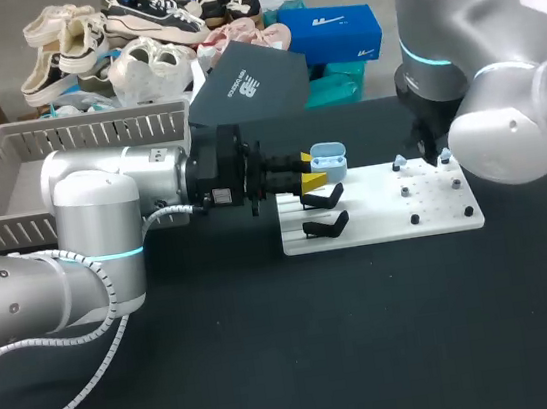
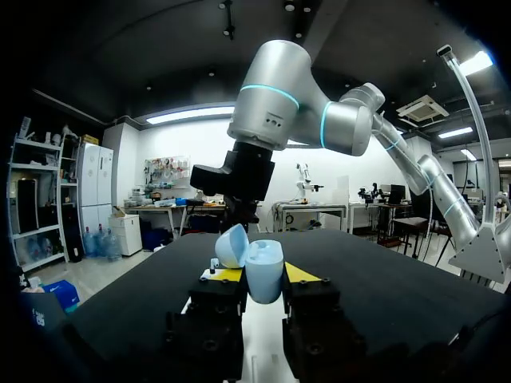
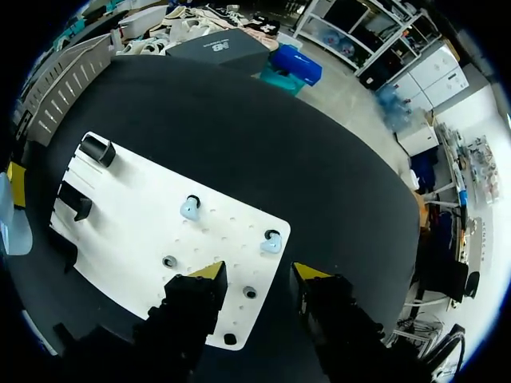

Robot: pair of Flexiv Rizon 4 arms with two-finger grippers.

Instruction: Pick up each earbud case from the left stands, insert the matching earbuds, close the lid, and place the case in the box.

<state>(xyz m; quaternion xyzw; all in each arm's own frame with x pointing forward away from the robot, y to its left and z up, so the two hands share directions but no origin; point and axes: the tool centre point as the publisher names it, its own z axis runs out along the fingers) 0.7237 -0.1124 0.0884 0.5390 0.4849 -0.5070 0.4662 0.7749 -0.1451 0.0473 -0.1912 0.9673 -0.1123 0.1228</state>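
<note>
The case [image 2: 263, 275], lid open, is held between the left fingers [image 2: 226, 274], which appear closed on its two sides. It is carried over the far edge of the board [image 1: 377, 223] near the left end, just beyond the stands [image 1: 321, 198]. The right fingers [image 3: 209, 271] are spread open and empty over the board's right end. Two earbuds are seated there. The nearer earbud [image 3: 270, 242] lies just ahead of the gap between the right fingers, and the other earbud [image 3: 190, 209] lies further on toward the stands. The right arm is judged the nearer for the pick. The case is well apart from both.
</note>
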